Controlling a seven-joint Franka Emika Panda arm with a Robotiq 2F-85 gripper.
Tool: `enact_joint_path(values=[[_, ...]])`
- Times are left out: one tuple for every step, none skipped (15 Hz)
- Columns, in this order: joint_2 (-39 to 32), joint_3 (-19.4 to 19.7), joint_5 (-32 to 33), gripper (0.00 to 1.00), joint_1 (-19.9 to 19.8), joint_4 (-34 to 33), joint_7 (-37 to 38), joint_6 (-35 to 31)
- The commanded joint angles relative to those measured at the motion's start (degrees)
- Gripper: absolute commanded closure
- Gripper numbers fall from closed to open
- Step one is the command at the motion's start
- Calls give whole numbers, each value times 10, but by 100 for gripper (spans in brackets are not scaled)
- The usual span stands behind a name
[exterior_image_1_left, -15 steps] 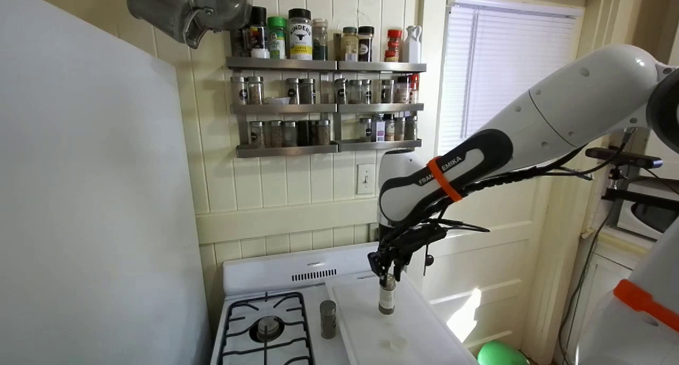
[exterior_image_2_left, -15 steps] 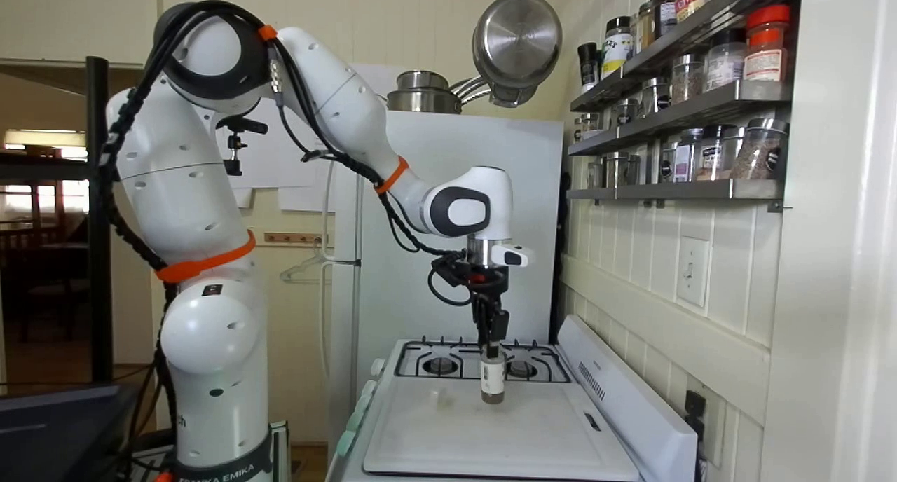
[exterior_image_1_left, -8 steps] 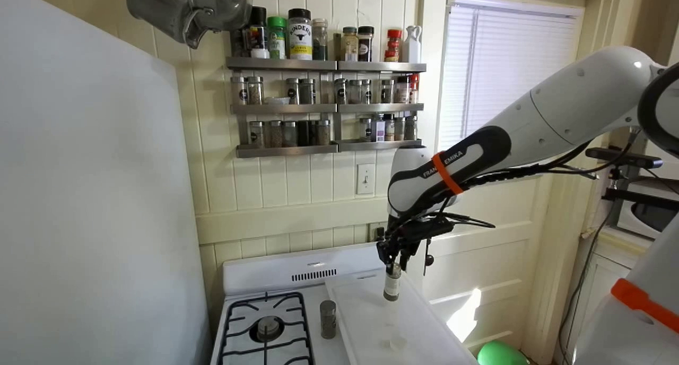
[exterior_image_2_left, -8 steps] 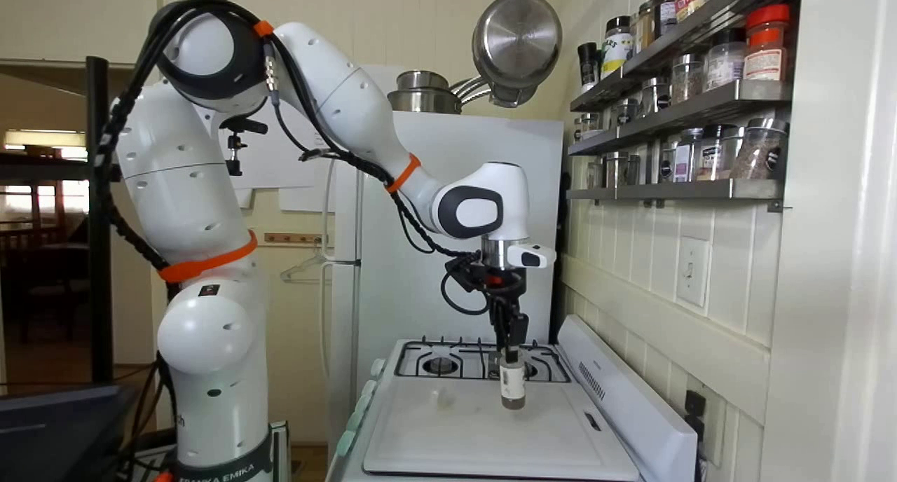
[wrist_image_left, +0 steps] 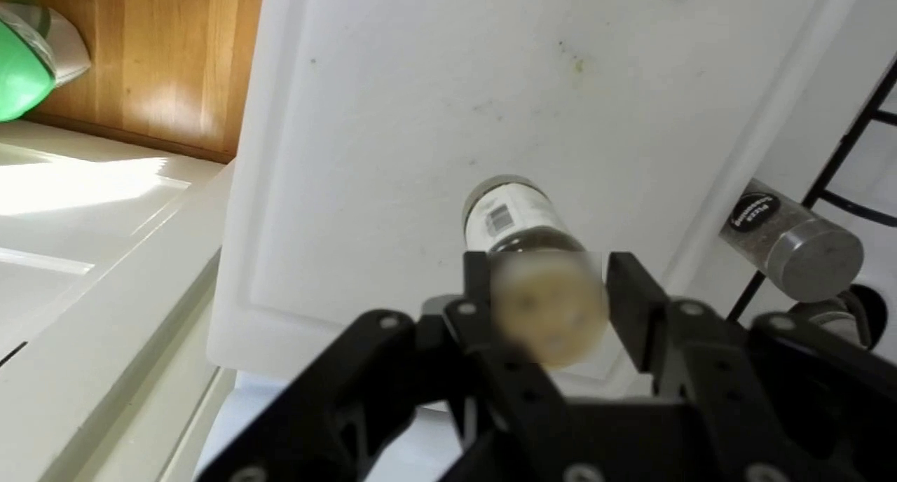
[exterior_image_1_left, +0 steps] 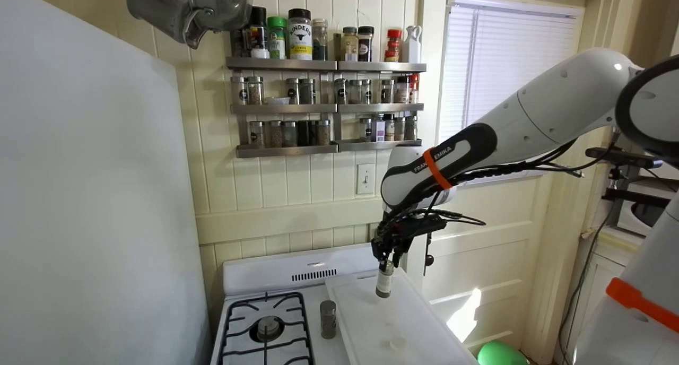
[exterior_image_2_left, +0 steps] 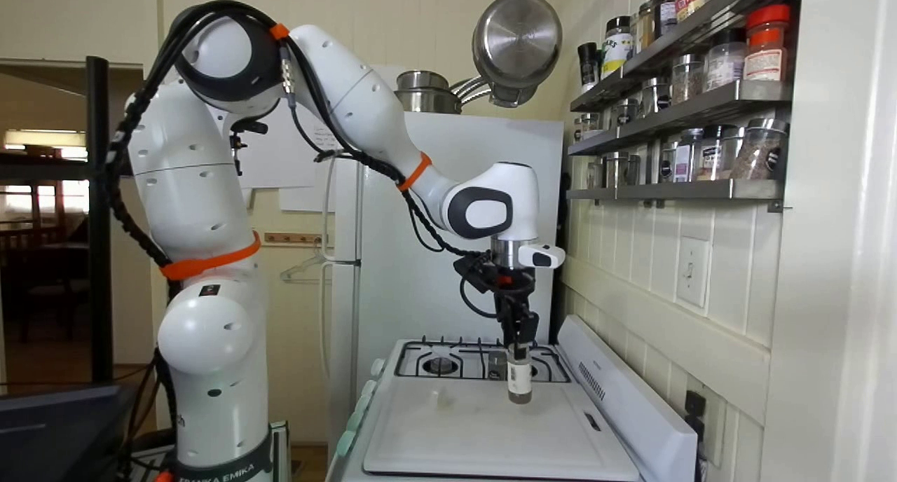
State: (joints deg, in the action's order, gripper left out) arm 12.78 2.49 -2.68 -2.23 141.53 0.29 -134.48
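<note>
Currently, the gripper (wrist_image_left: pixel 549 275) is holding a jar (exterior_image_2_left: pixel 519 378) over the board (exterior_image_2_left: pixel 490 436). In the wrist view the fingers (wrist_image_left: pixel 478 279) are gripping it near its top, one pressing on either side, with the jar's pale, blurred end showing between them. The rest of it is hanging below the fingertips, roughly upright in both exterior views; whether its base is touching the board or hovering just above, I cannot tell.

Judging by this, the grasp is looking finished, and the step in hand seems to be handling the jar in that grip. Meanwhile the pizza jar (wrist_image_left: pixel 788 240), marked Pizza Seasoning, is standing on the stove (exterior_image_1_left: pixel 329 354) just beside the board's edge, between it and the grate (exterior_image_1_left: pixel 265 346), apart from the held jar.

So the next move is probably calling for an even squeeze and a slow, level path: the fingers are taking only the upper part, so the lower end could be swinging askew. In any lowering, the base would be needing to sit flat before the fingers part.
</note>
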Motion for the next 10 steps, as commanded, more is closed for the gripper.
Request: enact_joint_path(values=[[-30,6,-32,80,10,-21,-37,15],[-35,6,-37,80,10,-23,-44,16],[-42,5,-36,80,9,-26,-48,21],[-47,4,-38,80,9,-27,-52,24],[-51,3,-38,80,10,-29,-55,26],[-55,2,-39,64,11,-32,-60,31],[-60,1,-37,30,11,-36,-61,38],[-63,-1,-36,29,12,-39,-62,43],[-65,-3,-35,22,13,-41,-63,47],[-66,-5,-31,16,15,-42,-62,49]])
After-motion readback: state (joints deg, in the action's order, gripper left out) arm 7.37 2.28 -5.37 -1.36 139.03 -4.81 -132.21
